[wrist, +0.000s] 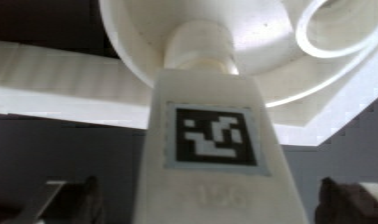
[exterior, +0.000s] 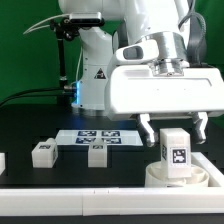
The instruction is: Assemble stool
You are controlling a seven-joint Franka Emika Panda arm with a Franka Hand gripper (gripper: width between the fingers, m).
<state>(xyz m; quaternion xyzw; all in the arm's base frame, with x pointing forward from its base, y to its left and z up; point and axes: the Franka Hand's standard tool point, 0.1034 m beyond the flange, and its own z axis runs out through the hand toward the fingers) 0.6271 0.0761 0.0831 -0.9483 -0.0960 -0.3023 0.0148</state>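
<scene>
The round, thick white plastic disc seat [exterior: 208,176] lies flat on the black table [exterior: 20,140] at the exterior view's right, and the long white bar [exterior: 80,196] edging the table hides its near edge. One small rectangular white plastic leg [exterior: 176,150] stands upright on it, its black-and-white square tag facing the exterior camera. In the wrist view this standing leg [wrist: 218,120] runs from the camera to the seat [wrist: 204,30] and meets its face. Whether its end sits fully in a socket cannot be told. The white two-finger gripper [exterior: 174,138] hangs directly over the seat with the standing leg between its dark fingers [exterior: 148,128]. The jaws are spread wide, and in the wrist view each finger [wrist: 61,200] shows a clear gap to the leg's sides, so nothing is clamped. Well apart, toward the exterior view's left, a second leg [exterior: 97,152] and a third leg [exterior: 42,152] rest on the table. The second leg is just in front of the flat white marker board [exterior: 98,136], and the third is farther left. Behind them rises the robot's white base [exterior: 95,75] against a green backdrop [exterior: 30,60].
</scene>
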